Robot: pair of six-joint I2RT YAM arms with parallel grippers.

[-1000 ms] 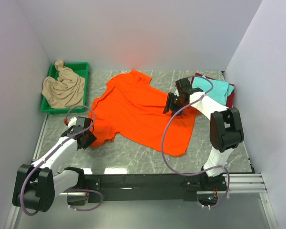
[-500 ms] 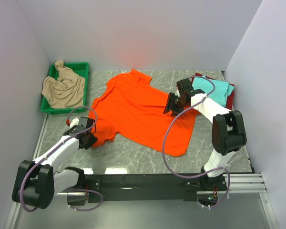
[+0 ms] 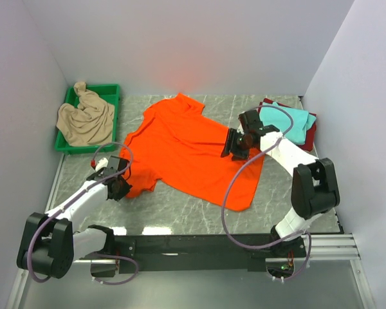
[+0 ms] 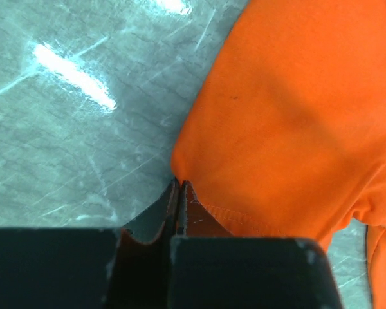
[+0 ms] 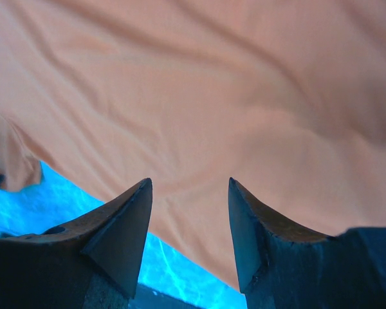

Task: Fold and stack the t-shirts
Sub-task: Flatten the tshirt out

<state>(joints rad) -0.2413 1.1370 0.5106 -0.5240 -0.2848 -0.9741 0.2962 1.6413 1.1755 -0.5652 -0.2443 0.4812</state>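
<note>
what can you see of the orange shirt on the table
The orange t-shirt is plain, bright, short-sleeved and made of soft cloth. It is unfolded and spread nearly flat with light wrinkles, lying at a slant across the middle of the grey marbled table. One sleeve points toward the near left, where the left end effector is shut on its stitched hem. The right end effector is open over the shirt's right edge; whether it touches the cloth cannot be told.

you see orange shirt (image 3: 190, 151) spread flat at centre, lying askew; beige shirt (image 3: 85, 119) crumpled far left; teal shirt (image 3: 289, 121) folded atop dark red shirt (image 3: 312, 131) far right.
</note>
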